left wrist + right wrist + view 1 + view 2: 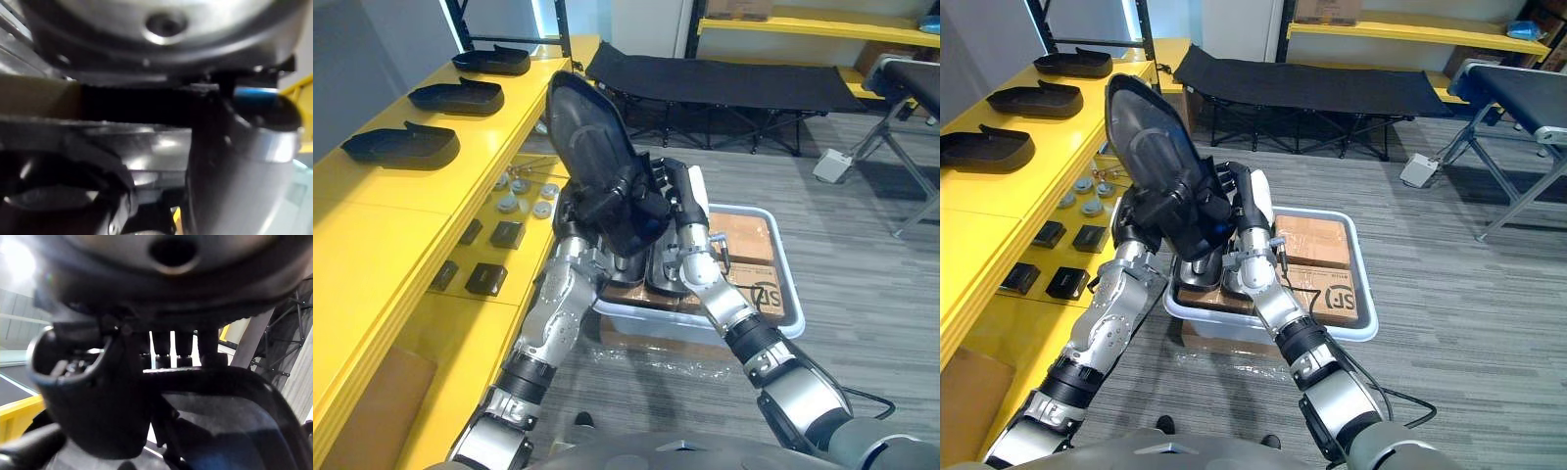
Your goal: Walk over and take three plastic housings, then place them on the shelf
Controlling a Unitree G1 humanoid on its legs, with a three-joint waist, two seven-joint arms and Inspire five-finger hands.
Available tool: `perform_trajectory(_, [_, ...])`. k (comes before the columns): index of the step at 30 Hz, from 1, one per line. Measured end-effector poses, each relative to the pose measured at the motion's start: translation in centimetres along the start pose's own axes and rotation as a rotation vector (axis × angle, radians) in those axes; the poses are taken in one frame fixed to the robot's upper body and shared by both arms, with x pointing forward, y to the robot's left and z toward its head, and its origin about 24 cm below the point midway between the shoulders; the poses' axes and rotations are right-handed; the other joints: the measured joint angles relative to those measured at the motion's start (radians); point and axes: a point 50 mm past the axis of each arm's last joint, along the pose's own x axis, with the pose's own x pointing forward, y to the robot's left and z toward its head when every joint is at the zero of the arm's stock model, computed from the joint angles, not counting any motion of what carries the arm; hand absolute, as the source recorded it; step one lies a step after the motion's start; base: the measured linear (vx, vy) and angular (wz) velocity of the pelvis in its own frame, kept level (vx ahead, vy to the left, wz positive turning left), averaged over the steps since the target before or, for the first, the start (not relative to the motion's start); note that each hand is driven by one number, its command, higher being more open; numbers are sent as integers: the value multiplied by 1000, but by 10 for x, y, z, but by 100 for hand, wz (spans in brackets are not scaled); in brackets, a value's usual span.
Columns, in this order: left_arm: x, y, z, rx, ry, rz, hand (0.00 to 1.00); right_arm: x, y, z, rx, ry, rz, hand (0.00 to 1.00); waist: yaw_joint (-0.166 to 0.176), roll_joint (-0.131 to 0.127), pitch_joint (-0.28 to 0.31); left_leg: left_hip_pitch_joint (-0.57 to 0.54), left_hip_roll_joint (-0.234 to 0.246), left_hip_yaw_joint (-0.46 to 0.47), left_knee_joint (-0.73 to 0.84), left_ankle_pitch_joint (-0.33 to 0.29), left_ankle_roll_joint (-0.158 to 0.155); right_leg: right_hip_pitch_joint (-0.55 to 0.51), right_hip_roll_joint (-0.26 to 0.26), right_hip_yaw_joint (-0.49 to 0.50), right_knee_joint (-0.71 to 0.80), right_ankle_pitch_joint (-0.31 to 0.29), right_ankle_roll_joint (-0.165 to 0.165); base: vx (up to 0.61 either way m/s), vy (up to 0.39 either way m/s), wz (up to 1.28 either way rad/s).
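**Right hand (619,204) clamped on an upheld black housing (582,122)**

The long, glossy yellow shelf (372,215) carried a row of shallow matte-black housings (458,95). On the floor, a white plastic bin (785,269) held brown cardboard boxes (749,235). Above the bin stood the smooth, teardrop-shaped housing, tilted. The left hand's fingers were still closing round its lower end. The right hand (683,201) gripped it. Small dark blocks (507,235) and grey round pieces (514,204) sat on the lower shelf level.
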Motion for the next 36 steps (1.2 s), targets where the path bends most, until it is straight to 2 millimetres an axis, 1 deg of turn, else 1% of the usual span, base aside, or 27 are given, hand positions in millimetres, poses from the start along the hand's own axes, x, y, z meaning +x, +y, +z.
perform_trajectory(2, [0,3,-3,-16,10,20,0,-3,2,-3,2,10,4,0,1,0,0,0,0,0,0,0,0,-1,0,0,0,0,0,0,0,0])
perform_trajectory(4, [2,12,-6,-32,32,64,0,-6,8,0,1,-13,25,0,-4,-1,0,0,0,3,0,-1,-1,-2,0,3,0,0,0,0,0,-3])
perform_trajectory(6, [2,13,-10,-36,48,67,0,-8,11,2,10,-24,24,0,-3,-1,-1,1,0,4,1,-1,-1,-2,0,4,0,0,0,0,0,-2])
perform_trajectory(9, [3,16,-12,-86,72,53,0,-11,13,2,20,-27,13,0,-1,-4,-3,2,1,8,1,-1,-1,-3,0,8,0,1,-1,0,1,-2])
perform_trajectory(11, [4,17,-14,-149,99,29,0,-13,15,4,42,-36,-5,0,-3,-8,-5,4,1,14,1,-2,-2,-4,-1,12,0,1,-1,-2,6,-7])
perform_trajectory(13, [4,21,-15,-189,116,0,0,-14,14,4,52,-45,-8,0,-12,-16,-10,4,1,18,2,-2,-3,-6,-1,17,0,2,-2,-4,6,-6])
perform_trajectory(15, [5,23,-14,-210,117,-20,0,-14,15,6,60,-58,-7,0,-23,-18,-11,4,2,19,3,-2,-3,-6,-1,18,0,2,-3,-7,3,-4])
perform_trajectory(16, [5,23,-13,-209,103,-41,0,-15,14,8,71,-73,-10,100,-27,-18,-11,4,3,21,3,-3,-3,-7,-1,19,0,2,-3,-9,2,-4])
perform_trajectory(20, [4,20,-10,-199,59,-63,0,-18,11,9,87,-105,-9,100,-27,-18,-11,3,4,23,9,-6,-2,-7,-2,21,0,2,-3,-3,1,-2])
perform_trajectory(22, [4,19,-8,-153,35,-56,0,-22,13,9,82,-114,16,100,-23,-18,-11,-1,4,22,19,-11,-2,-7,-2,21,0,2,-3,0,0,0])
perform_trajectory(24, [0,19,2,-86,-26,-51,0,-28,16,9,84,-119,54,100,-23,-18,-11,-1,1,22,18,-12,-2,-7,-1,18,0,2,-3,0,0,0])
perform_trajectory(26, [-7,18,15,17,-117,-42,0,-33,17,14,115,-131,69,100,-23,-17,-11,-1,1,23,17,-14,-4,-8,-1,18,0,1,-3,0,0,0])
perform_trajectory(27, [-11,18,25,75,-183,-29,0,-34,18,19,151,-137,83,100,-22,-17,-11,-1,1,24,17,-15,-5,-8,0,18,0,1,-4,0,0,0])
perform_trajectory(28, [-14,19,36,167,-266,7,0,-36,18,22,188,-140,98,100,-21,-16,-11,0,1,23,16,-15,-6,-8,0,17,0,1,-5,0,0,0])
perform_trajectory(29, [-16,21,42,208,-309,30,0,-38,18,24,202,-143,108,100,-21,-16,-11,0,1,23,16,-15,-6,-8,0,17,0,0,-5,0,0,0])
perform_trajectory(30, [-21,27,56,298,-410,90,0,-42,17,25,275,-124,122,100,-22,-15,-10,1,1,24,14,-16,-6,-8,0,17,0,0,-5,0,0,0])
perform_trajectory(31, [-29,36,71,397,-514,168,0,-45,14,23,379,-82,133,100,-22,-13,-10,1,0,24,11,-16,-6,-8,1,17,0,-1,-6,0,0,0])
perform_trajectory(32, [-34,40,78,449,-566,204,0,-46,12,21,436,-54,134,100,-21,-12,-11,2,0,24,8,-16,-6,-8,0,17,0,-2,-6,0,0,0])
perform_trajectory(34, [-55,53,104,579,-740,324,0,-53,2,1,606,66,104,100,-8,-8,-10,7,-3,23,-4,-16,-6,-9,0,16,0,-5,-8,0,0,0])
perform_trajectory(36, [-65,59,115,637,-821,368,0,-59,-5,-11,694,132,70,100,7,-6,-11,6,-5,21,-8,-15,-6,-10,0,14,0,-7,-6,11,6,6])
